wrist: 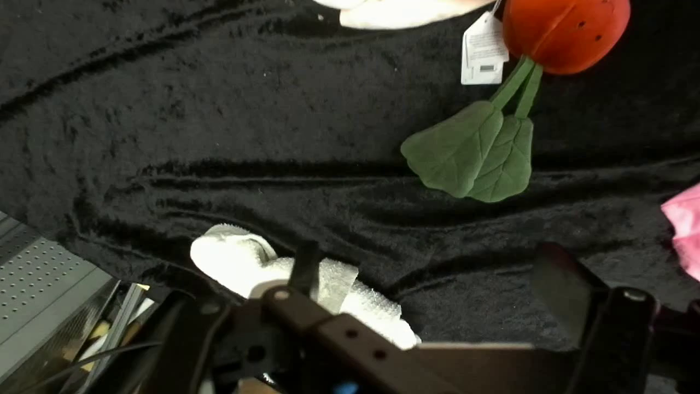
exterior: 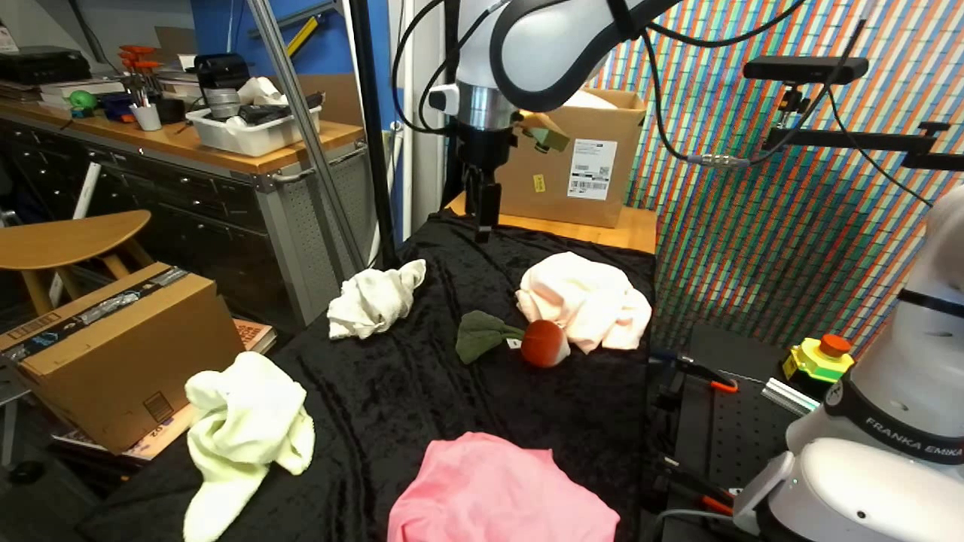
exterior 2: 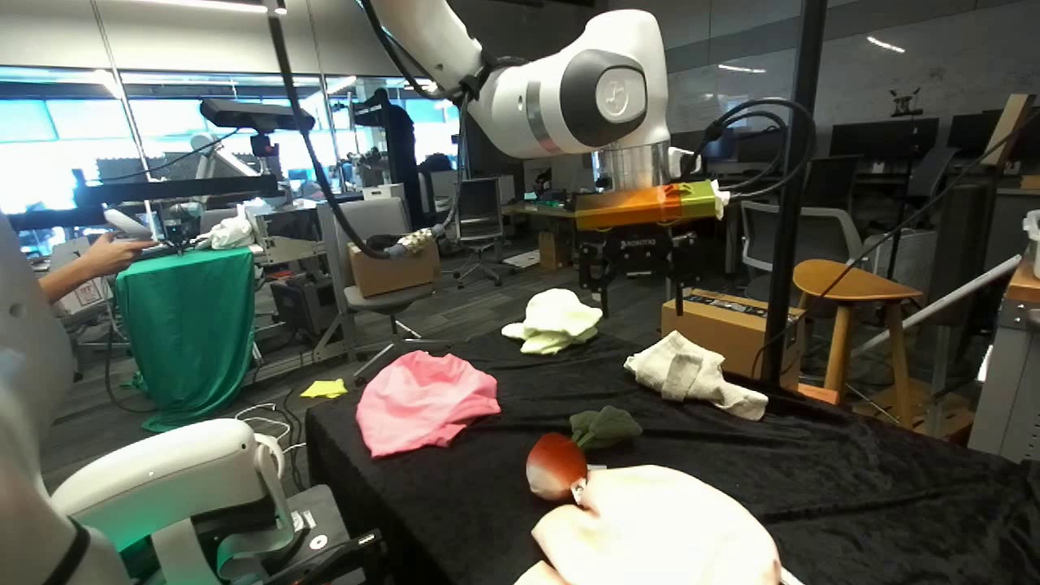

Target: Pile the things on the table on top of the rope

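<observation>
Hovering above the velvet-draped desk [exterior: 444,410], the hand [exterior 2: 642,311] is empty, fingers [wrist: 569,298] spread wide. I'd bet the white terry rag [exterior: 374,299] is next since it looks closest. In an exterior view it's down on the desk, left of the hand, long axis running near left to far right. Wrist view has it partly behind the finger on the left, slanting across the line between the fingers, so the hand probably needs to shift that way and twist a bit. Peach rag [exterior: 584,301] is over to the right. Can't spot the rope anywhere.
</observation>
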You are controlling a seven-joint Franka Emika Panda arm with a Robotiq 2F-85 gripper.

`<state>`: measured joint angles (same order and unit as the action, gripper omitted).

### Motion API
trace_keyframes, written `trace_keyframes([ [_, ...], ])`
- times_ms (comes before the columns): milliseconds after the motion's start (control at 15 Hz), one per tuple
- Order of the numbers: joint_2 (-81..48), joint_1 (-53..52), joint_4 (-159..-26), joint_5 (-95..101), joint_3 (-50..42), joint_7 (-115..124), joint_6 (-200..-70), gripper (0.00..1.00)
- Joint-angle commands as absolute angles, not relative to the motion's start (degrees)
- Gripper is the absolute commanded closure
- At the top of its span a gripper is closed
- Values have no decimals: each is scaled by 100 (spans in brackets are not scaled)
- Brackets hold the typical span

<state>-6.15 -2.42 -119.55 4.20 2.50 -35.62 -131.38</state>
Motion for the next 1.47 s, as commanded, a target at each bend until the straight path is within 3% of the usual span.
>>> trace_keyframes([
  [0, -1401, -362, -10921, 807, 379, -3149, -12712, 0],
  [600, -3120, -628, -9058, 1338, 408, -2194, -12571, 0],
  [1400, -4654, -753, -7612, 1078, 44, 67, -13016, 0],
])
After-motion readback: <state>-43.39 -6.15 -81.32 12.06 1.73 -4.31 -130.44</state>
